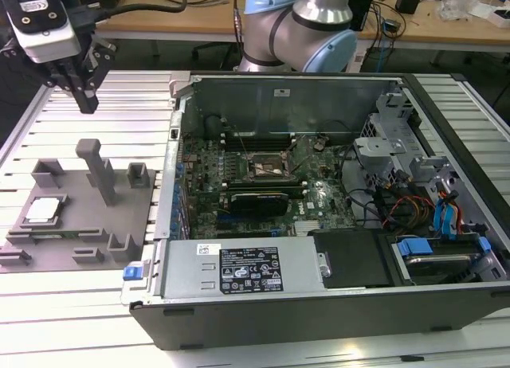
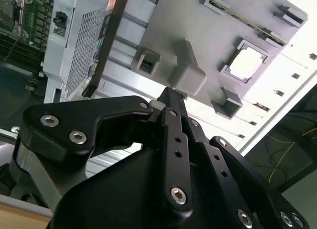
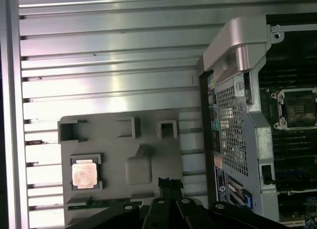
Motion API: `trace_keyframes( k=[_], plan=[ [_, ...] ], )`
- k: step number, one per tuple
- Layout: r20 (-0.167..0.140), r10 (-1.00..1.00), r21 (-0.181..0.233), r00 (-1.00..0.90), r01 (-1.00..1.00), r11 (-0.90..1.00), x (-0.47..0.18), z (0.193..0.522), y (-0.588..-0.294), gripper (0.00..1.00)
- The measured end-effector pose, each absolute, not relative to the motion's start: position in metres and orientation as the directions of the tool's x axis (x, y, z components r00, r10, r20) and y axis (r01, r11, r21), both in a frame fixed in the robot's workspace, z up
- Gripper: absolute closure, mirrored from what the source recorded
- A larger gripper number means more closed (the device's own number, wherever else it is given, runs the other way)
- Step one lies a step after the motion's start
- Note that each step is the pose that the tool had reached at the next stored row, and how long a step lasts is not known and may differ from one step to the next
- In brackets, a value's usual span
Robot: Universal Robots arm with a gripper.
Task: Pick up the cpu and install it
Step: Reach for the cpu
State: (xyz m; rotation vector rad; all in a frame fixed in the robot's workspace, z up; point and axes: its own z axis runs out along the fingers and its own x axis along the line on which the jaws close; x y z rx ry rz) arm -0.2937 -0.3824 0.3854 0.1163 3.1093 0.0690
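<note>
Hovering over the far part of the slatted metal desk (image 1: 72, 304), at the exterior view's left, the claw (image 1: 86, 105) is seen closed, fingertips pressed together, with nothing gripped. The same shut, empty tip is shown in both wrist views (image 2: 172, 92) (image 3: 170, 182).

The cpu (image 1: 44, 210) is found lying flat in a square pocket of the grey fixture plate (image 1: 88, 217), at the plate's left side in the exterior view and nearer the camera than the claw. It is not touched by the claw and is well apart from it. Its light metal top is also caught in the first wrist view (image 3: 84, 173) and, washed out bright, in the second wrist view (image 2: 249, 62).

A tall grey post (image 1: 100, 170) is stood upright on the plate, between the cpu pocket and the open computer case (image 1: 319, 320). In the first wrist view the claw tip is seen just beside this post (image 3: 138, 167).

The case is laid on the desk to the exterior view's right of the plate, its side removed. The motherboard (image 1: 319, 197) is exposed inside, and on it the dark cpu socket (image 1: 269, 167) is seen with no chip seated in it. The socket frame is also visible in the first wrist view (image 3: 297, 108).
</note>
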Motion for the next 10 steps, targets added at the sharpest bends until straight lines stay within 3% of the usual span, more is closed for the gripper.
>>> trace_keyframes(
  k=[10],
  plan=[
    [-0.028, 0.075, 0.045, -0.997, 0.074, 0.996, -0.314, 0.382, -0.382, 0.89]
  ],
)
